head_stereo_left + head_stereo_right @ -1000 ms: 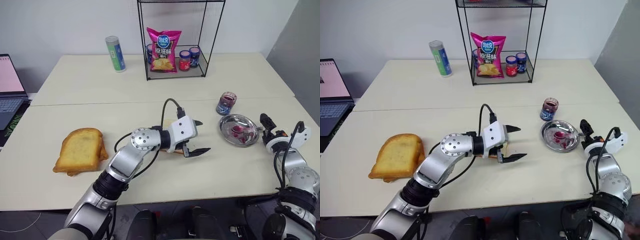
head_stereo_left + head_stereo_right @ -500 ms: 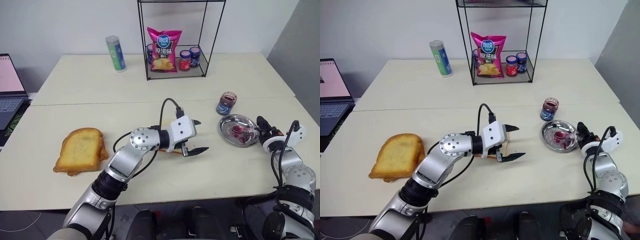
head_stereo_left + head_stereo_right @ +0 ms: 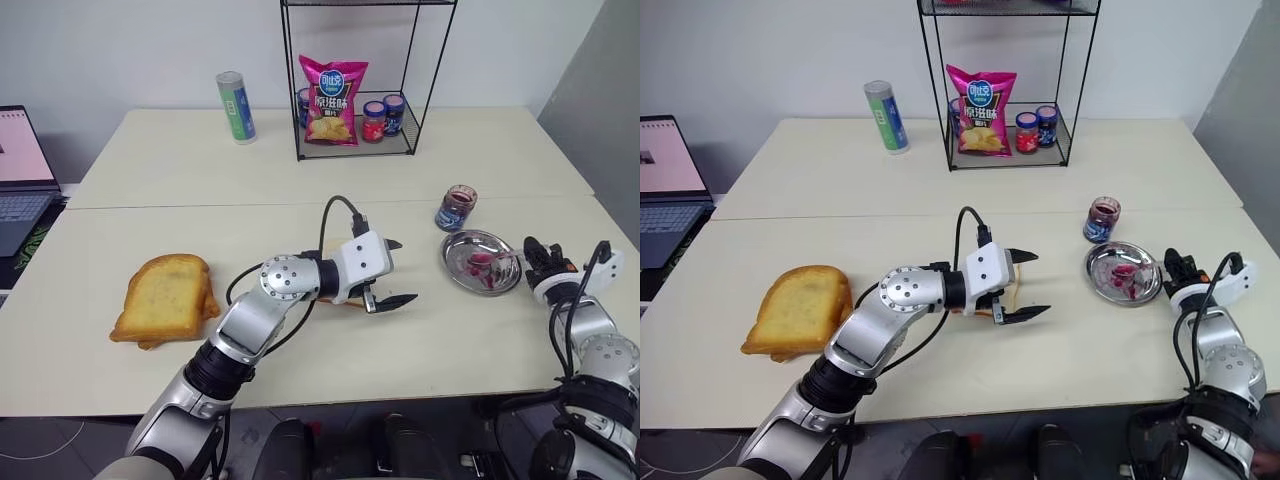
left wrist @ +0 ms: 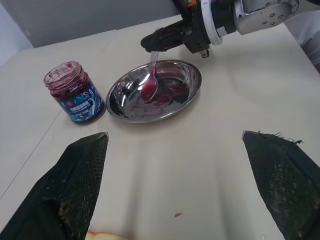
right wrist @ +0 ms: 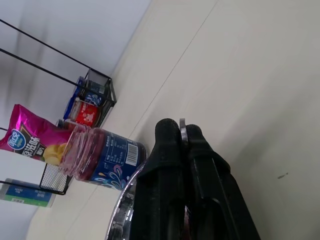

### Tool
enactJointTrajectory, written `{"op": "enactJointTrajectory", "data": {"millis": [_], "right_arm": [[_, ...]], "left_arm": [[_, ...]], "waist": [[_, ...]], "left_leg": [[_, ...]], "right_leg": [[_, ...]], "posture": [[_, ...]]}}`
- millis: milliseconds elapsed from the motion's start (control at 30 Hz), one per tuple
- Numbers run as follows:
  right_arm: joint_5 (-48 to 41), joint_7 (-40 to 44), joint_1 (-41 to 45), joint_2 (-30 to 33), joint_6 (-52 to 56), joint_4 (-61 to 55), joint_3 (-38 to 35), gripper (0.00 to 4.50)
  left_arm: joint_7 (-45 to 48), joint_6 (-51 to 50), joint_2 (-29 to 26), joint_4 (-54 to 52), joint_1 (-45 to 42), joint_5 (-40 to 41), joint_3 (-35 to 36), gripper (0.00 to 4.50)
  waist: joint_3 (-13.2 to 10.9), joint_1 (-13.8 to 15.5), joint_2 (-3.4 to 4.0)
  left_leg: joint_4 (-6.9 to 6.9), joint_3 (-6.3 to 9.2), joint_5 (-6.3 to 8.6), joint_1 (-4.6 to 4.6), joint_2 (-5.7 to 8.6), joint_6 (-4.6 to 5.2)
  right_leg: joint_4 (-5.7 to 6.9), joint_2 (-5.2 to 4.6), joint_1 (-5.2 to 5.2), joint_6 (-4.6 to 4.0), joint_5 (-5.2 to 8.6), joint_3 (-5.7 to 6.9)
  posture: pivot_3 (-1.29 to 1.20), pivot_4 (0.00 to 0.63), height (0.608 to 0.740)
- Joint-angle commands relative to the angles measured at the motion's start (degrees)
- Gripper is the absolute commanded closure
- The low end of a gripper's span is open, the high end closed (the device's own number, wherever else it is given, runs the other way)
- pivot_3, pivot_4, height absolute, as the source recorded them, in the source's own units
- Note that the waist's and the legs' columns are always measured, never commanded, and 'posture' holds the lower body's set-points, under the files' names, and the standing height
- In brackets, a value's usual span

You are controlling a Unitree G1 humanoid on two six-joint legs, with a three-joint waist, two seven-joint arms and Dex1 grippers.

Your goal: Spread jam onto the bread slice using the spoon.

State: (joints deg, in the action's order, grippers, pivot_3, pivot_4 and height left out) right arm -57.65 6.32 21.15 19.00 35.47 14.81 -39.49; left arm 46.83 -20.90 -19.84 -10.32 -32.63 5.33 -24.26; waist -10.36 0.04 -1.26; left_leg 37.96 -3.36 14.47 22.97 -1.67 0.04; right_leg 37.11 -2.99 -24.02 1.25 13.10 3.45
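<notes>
Small slim silver spoon [image 4: 151, 75], bowl coated red with jam [image 4: 148, 91], is lying in shallow round steel dish [image 4: 190, 75]; handle is slanting up toward dish rim, bowl pointing down to dish middle. We are seeing right gripper [image 4: 150, 41] pinching handle tip, fingers shut tight. Open glass jam jar with dark blue label [image 4: 74, 99] is standing just beside dish; writing unreadable. Pale bread slice [image 3: 1009, 292] is lying mid-table under left gripper [image 3: 1023, 284], fingers spread wide, holding nothing.
</notes>
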Motion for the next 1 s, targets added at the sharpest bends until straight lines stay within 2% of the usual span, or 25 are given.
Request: {"op": "enactJointTrajectory", "data": {"millis": [33, 267, 367, 500, 633, 800, 1000], "right_arm": [[-0.5, 0.2, -0.8, 1.5, 0.9, -4.6, 0.1, 4.47], [-2.1, -4.9, 2.3, 3.5, 6.2, -16.0, 3.4, 4.47], [0.6, -8.5, 9.9, 5.3, 5.4, -17.5, 5.7, 4.47], [9.8, -7.7, 19.5, 7.3, 1.2, -12.0, 12.1, 4.47], [17.0, -4.5, 23.4, 7.8, -3.6, -5.7, 16.5, 4.47], [23.9, 0.1, 25.3, 8.4, -8.8, 2.3, 20.3, 4.47], [28.8, 3.3, 24.5, 7.9, -12.1, 4.9, 22.3, 4.47]], "left_arm": [[-0.2, 1.3, 0.3, -0.8, -0.7, -0.1, 1.2, 0.00], [-1.7, -2.7, 2.1, -2.1, -0.2, 5.3, 7.4, 0.00], [-4.0, -5.2, 4.8, -2.4, 0.2, 8.6, 10.7, 0.00], [-7.9, -5.5, 7.9, 0.5, -2.4, 9.4, 13.5, 0.00], [-8.4, -5.4, 8.8, 1.4, -3.4, 9.3, 13.4, 0.00], [-7.9, -3.7, 8.5, 1.7, -3.2, 7.7, 11.5, 0.00], [-9.0, -4.1, 8.4, 1.3, -3.3, 7.8, 12.2, 0.00]], "waist": [[0.0, 0.0, 0.00], [0.0, -0.2, 0.03], [0.0, -0.2, 0.04], [0.0, -0.2, 0.04], [0.0, 0.1, 0.03], [0.0, 0.1, 0.03], [0.0, 0.0, 0.03]], "left_leg": [[0.00, 0.00, 0.00, 0.00, 0.00, 0.00], [-0.02, -0.03, 0.00, 0.02, -0.02, 0.00], [-0.01, -0.02, 0.00, 0.02, -0.02, 0.00], [0.00, -0.04, 0.00, 0.03, 0.01, 0.00], [-0.03, 0.06, 0.00, 0.08, 0.00, 0.00], [0.01, -0.06, 0.04, 0.22, 0.09, 0.08], [0.00, -0.01, 0.05, 0.20, 0.02, 0.08]], "right_leg": [[0.00, 0.00, 0.00, 0.00, 0.00, 0.00], [0.02, 0.00, -0.07, 0.00, 0.00, -0.03], [0.03, 0.02, -0.07, 0.00, 0.00, -0.02], [0.03, 0.01, -0.08, 0.02, -0.01, -0.03], [-0.05, 0.02, -0.05, 0.01, -0.01, 0.10], [-0.13, -0.08, -0.14, -0.24, -0.17, 0.00], [-0.09, -0.06, -0.15, -0.25, -0.18, 0.07]], "posture": [[0.00, 0.150, 0.740], [0.00, 0.150, 0.740], [0.00, 0.150, 0.740], [0.00, 0.150, 0.740], [0.00, 0.150, 0.740], [0.00, 0.150, 0.740], [0.00, 0.150, 0.740]]}}
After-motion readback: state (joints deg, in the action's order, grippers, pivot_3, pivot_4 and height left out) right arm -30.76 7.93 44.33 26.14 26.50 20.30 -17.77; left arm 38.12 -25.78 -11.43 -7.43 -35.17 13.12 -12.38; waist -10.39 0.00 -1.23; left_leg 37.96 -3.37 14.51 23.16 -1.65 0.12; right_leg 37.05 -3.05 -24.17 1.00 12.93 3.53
